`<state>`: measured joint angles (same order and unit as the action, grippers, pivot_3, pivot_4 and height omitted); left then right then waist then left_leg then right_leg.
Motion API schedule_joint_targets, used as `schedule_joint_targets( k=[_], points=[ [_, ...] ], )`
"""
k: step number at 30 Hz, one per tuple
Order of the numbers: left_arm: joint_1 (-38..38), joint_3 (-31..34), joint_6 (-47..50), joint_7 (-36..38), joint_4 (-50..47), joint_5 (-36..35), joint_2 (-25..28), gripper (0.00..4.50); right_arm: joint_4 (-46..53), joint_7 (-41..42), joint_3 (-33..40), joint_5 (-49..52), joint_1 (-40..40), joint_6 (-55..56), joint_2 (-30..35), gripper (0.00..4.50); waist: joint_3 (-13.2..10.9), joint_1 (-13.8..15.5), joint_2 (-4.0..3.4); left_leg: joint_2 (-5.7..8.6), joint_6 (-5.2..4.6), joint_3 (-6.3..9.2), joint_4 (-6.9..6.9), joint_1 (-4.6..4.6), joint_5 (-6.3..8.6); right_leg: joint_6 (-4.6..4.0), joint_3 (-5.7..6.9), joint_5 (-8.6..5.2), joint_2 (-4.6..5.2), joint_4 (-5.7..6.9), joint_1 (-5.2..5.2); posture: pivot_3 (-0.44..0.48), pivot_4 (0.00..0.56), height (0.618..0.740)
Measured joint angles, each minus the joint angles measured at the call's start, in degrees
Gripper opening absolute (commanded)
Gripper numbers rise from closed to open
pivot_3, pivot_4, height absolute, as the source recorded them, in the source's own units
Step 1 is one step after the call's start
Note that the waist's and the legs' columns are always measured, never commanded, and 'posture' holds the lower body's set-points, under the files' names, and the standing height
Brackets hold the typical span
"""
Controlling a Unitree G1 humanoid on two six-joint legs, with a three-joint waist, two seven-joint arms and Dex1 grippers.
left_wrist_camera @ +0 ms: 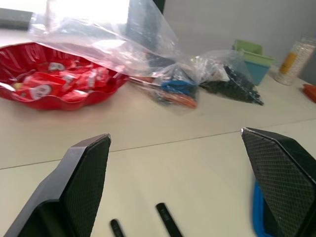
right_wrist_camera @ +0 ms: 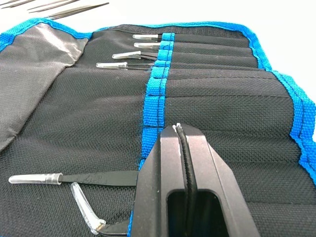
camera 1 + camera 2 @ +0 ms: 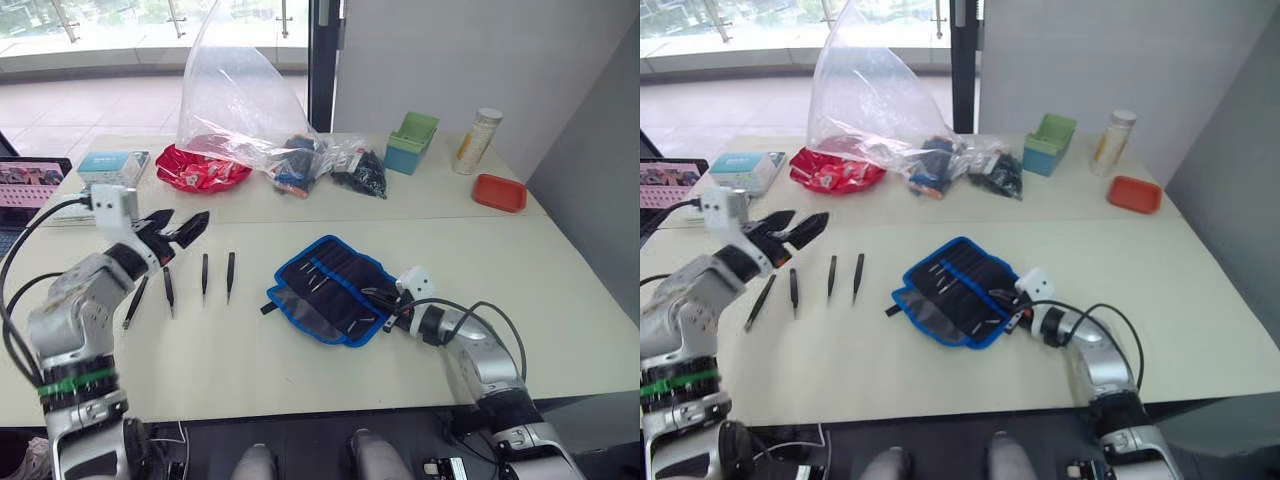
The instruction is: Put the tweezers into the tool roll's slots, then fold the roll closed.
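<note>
The tool roll (image 3: 312, 300) lies open at mid-table, blue-edged, its slots (image 2: 212, 98) facing up. Three tweezers (image 2: 129, 53) with clear tip caps sit in the far slots. Another capped pair (image 2: 74, 177) lies across the near part and runs under my right gripper (image 2: 177, 129). That gripper is shut, resting over the roll's right end (image 3: 392, 300). Several loose black tweezers (image 3: 204, 275) lie in a row on the table left of the roll. My left gripper (image 3: 180, 226) hovers open just above and behind them, with nothing between its fingers (image 1: 86, 182).
Along the back stand a red dish of packets (image 3: 200, 168), a big clear plastic bag (image 3: 235, 100), bags of small parts (image 3: 360, 172), a green box (image 3: 412, 142), a bottle (image 3: 478, 140) and an orange tray (image 3: 499, 192). A screen (image 3: 30, 182) and a carton (image 3: 112, 165) sit far left.
</note>
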<state>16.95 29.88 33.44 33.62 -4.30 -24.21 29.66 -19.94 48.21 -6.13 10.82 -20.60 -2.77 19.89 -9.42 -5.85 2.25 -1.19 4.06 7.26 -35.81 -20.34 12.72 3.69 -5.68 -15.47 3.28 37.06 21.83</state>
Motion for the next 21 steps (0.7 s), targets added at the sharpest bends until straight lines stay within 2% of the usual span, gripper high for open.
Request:
schedule_joint_targets(
  k=[4,6,10,15,21],
  points=[
    [-13.0,1.9,-5.6,-1.8,-3.2,3.1,0.0,4.48,-1.9,1.7,-0.1,-0.5,-1.3,0.4,0.0,0.0,0.0,0.2,0.04,-0.28,0.01,-0.08,0.01,0.09,0.01,-0.09,0.03,-0.05,-0.2,-0.03,-0.04,0.0,0.15,0.74],
    [-19.0,3.8,-11.4,-3.1,-3.9,5.2,-1.0,4.48,-3.2,2.4,-0.2,-0.7,-1.9,0.8,-0.2,0.0,0.0,0.3,0.06,-0.52,0.02,-0.15,0.02,0.1,0.02,-0.22,0.07,-0.09,-0.33,-0.05,-0.01,0.0,0.15,0.74],
    [-27.1,8.5,-18.3,-1.9,-3.4,3.5,-3.2,4.48,-5.3,3.2,-0.5,-1.1,-3.3,1.3,-0.6,0.0,0.0,0.3,0.22,-0.92,0.05,-0.22,0.03,0.11,0.03,-0.78,0.0,-0.38,-0.7,-0.13,0.05,0.0,0.15,0.74],
    [-35.1,10.2,-24.3,0.5,-1.8,1.3,-7.6,4.48,-6.6,4.2,-0.6,-1.6,-4.0,2.4,-0.9,0.0,0.0,0.3,0.23,-1.04,0.08,-0.37,0.05,0.12,0.05,-0.91,-0.08,-0.45,-0.77,-0.1,0.19,0.0,0.15,0.74],
    [-38.9,10.2,-29.7,2.1,1.4,-0.3,-9.1,4.48,-7.0,4.3,-0.6,-1.7,-4.2,2.7,-1.1,0.0,0.0,0.2,0.25,-1.11,0.1,-0.43,0.05,0.12,0.07,-1.03,-0.1,-0.52,-0.81,-0.11,0.28,0.0,0.15,0.74]
  ],
)
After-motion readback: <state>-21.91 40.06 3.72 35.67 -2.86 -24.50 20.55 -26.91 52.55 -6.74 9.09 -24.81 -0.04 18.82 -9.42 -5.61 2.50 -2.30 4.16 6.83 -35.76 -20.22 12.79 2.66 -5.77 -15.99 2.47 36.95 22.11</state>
